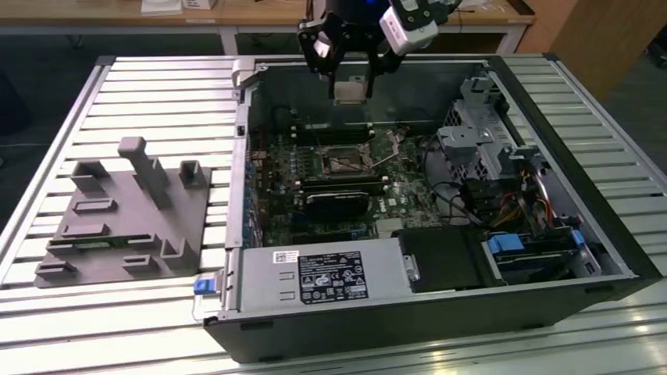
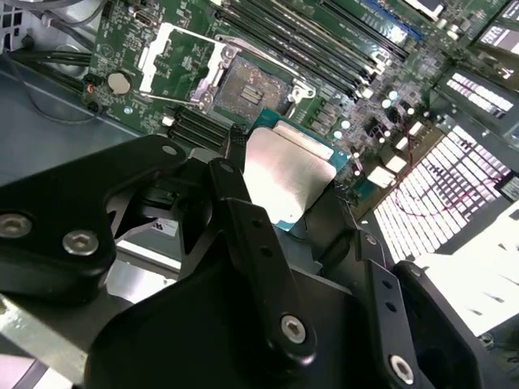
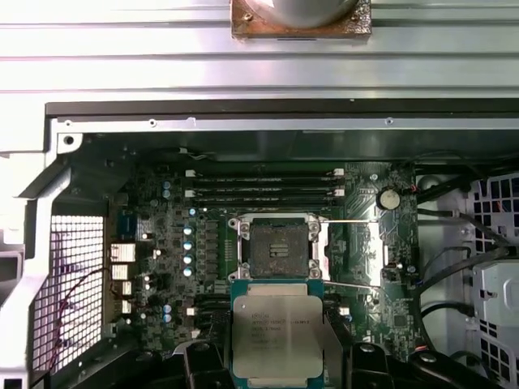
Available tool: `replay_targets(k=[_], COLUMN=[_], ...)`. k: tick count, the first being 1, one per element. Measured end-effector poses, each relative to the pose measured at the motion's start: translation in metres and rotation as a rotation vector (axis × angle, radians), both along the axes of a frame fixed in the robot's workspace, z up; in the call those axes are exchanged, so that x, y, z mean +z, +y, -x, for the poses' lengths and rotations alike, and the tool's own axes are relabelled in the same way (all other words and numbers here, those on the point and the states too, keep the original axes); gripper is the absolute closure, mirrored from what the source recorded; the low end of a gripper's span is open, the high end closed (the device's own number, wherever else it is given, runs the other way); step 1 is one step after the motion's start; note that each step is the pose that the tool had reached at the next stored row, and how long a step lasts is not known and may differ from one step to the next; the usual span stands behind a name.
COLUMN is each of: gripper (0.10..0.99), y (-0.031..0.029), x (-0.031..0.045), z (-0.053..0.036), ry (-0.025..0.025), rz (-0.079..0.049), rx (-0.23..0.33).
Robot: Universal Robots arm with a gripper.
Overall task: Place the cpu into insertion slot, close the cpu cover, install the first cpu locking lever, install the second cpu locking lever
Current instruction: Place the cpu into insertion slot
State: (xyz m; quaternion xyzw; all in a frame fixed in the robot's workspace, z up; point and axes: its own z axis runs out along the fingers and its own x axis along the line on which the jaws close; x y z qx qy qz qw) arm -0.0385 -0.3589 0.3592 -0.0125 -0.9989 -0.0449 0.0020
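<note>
A ribbed silver metal table carries a big black open-sided computer case, lying along the table edge on the exterior view's right. A grey moulded plastic fixture block sits near the edge on the exterior view's left, well apart from the case. A green circuit board lines the case floor. The black multi-link gripper hangs above the far wall of the case, clenched on the cpu, a small flat square chip with a pale silver face. In both wrist views its fingers pinch the chip by opposite edges, in the air and clear of the board. The insertion slot, a small square metal-rimmed socket, lies bare with its dark centre showing. The cpu cover, a thin silver frame plate, is swung open beside it.
</note>
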Motion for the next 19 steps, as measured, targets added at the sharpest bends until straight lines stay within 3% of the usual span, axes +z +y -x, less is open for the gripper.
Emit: replay_targets(k=[3,5,19], gripper=[0.549,0.549,0.549], y=[0.0000,0.0000,0.0000], x=[-0.0042,-0.0075,-0.0327], z=[0.0000,-0.0001,0.0000], ry=[-0.0091,-0.0119,-0.0138], rz=[0.000,0.000,0.000], rx=[0.000,0.000,0.000])
